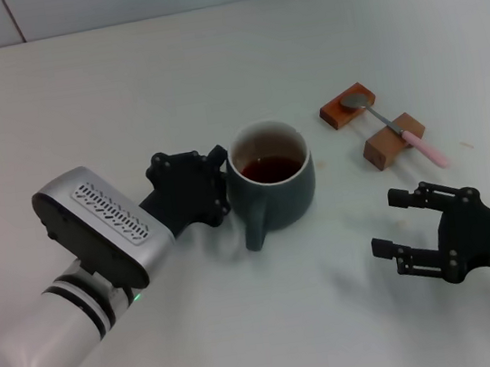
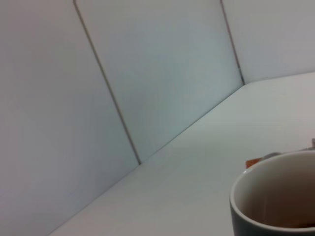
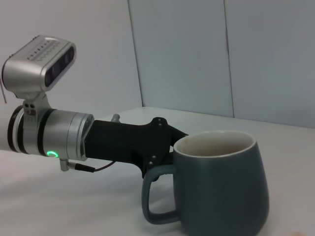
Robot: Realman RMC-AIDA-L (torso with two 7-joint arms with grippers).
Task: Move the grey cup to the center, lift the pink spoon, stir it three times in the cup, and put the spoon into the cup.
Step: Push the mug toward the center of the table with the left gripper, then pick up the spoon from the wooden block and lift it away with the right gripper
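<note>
While the left gripper (image 1: 220,185) reaches in from the near left part of the white table (image 1: 124,100), it sits right up against the left side of the grey cup (image 1: 272,184). Its dark body hides the finger tips in the head view, and in the right wrist view the left gripper (image 3: 162,147) meets the cup's rim, but I cannot tell if the jaws are wide, narrow, or pinching the cup wall. The grey cup (image 3: 219,184) stands upright near the middle of the table, with its loop handle pointing toward the near edge. Its inside is pale, and dark reddish-brown liquid fills the bottom. The left wrist view shows part of the cup's pale rim (image 2: 275,196) and the wall behind the table. Further right, toward the far right part of the table, two brown wooden blocks (image 1: 348,105) lie close together. The pink spoon (image 1: 397,130) rests across them like a little bridge, its grey metal bowl on the far block and its pink handle sticking out past the near block toward the right edge. Near the right corner by the near edge, the right gripper (image 1: 396,221) hovers with its jaws wide apart, holding nothing, well apart from the spoon and the cup.
</note>
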